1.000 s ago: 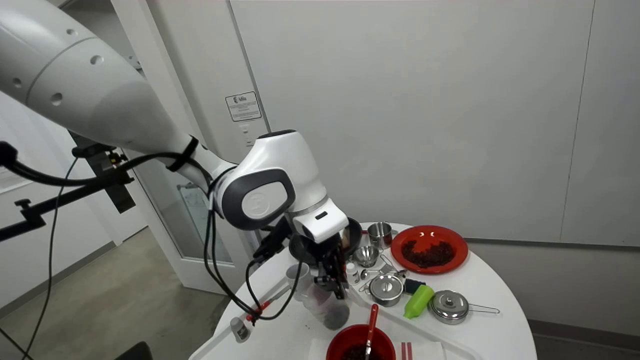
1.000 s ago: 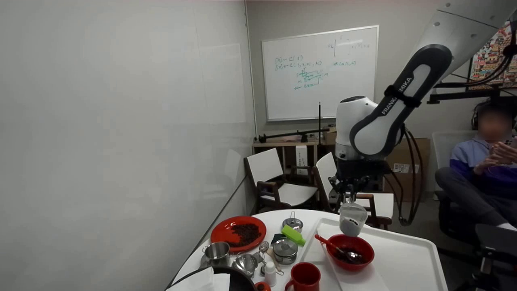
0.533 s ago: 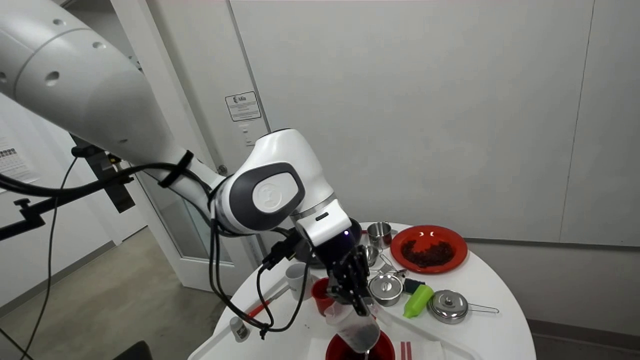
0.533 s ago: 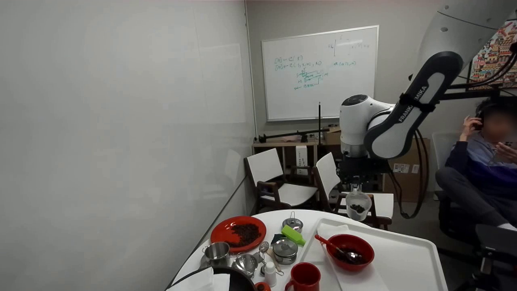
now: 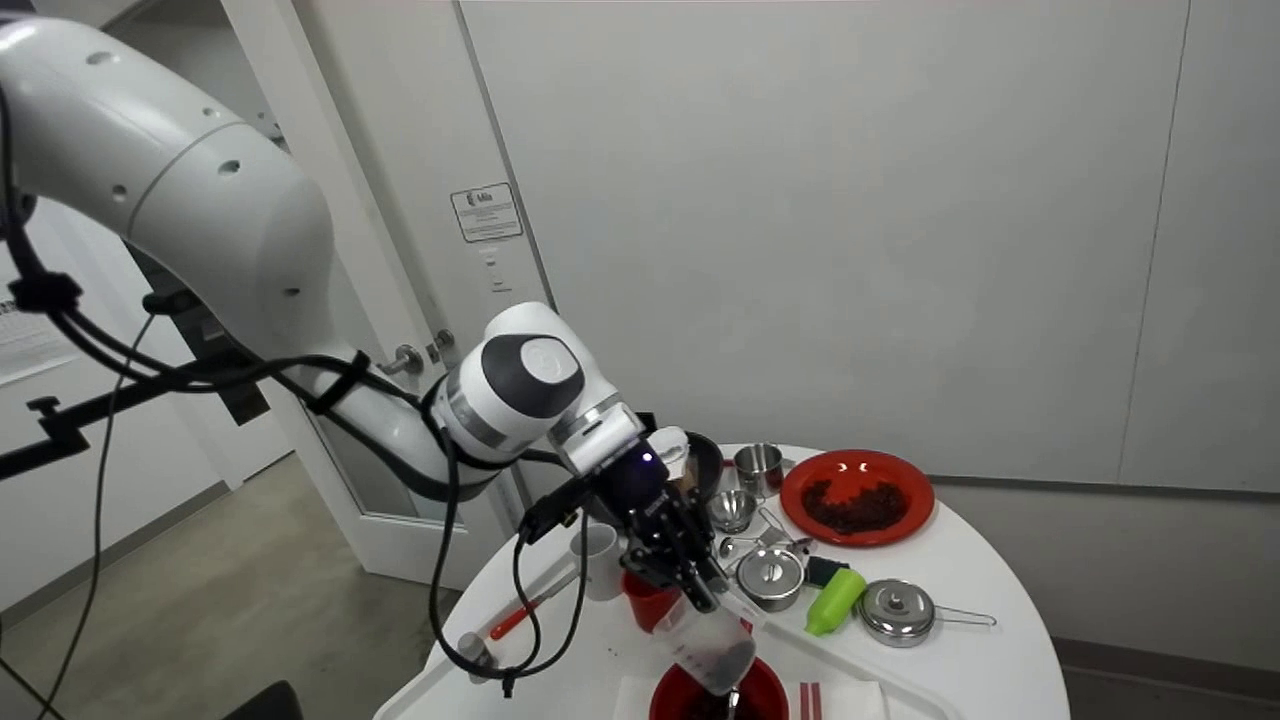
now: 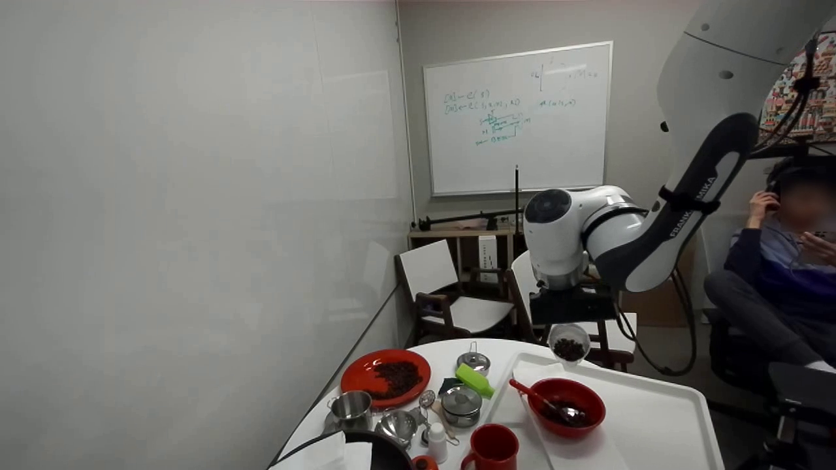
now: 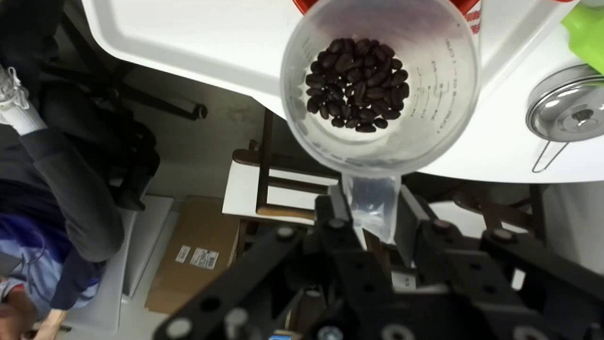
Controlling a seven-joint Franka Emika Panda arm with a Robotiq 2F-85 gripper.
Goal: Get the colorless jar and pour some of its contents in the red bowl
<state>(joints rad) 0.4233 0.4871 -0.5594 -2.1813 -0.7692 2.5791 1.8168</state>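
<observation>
My gripper (image 7: 370, 208) is shut on the handle of the colorless jar (image 7: 441, 108), a see-through cup with measuring marks. Its fingertips stand either side of the handle. Dark beans lie in the jar. The jar is held in the air, tilted, its mouth facing the camera in an exterior view (image 6: 556, 333). In an exterior view the jar (image 5: 690, 640) overlaps the far edge of the red bowl (image 5: 664, 700). The red bowl (image 6: 568, 432) holds dark contents and a red-handled spoon (image 6: 524, 390). Part of the bowl (image 7: 302, 4) shows behind the jar in the wrist view.
The bowl stands on a white tray (image 6: 708, 418). A red cup (image 6: 494, 450), metal pots (image 6: 461, 405), a green bottle (image 6: 475, 380) and a red plate (image 6: 351, 378) with dark bits are beside it. A white cup (image 5: 598, 565) stands near the arm. A person (image 6: 751, 287) sits nearby.
The jar, held throughout, has moved towards the bowl and overlaps it in an exterior view. Its mouth has tipped, so the beans show more. The arm's wrist has lowered and tilted in the last half second.
</observation>
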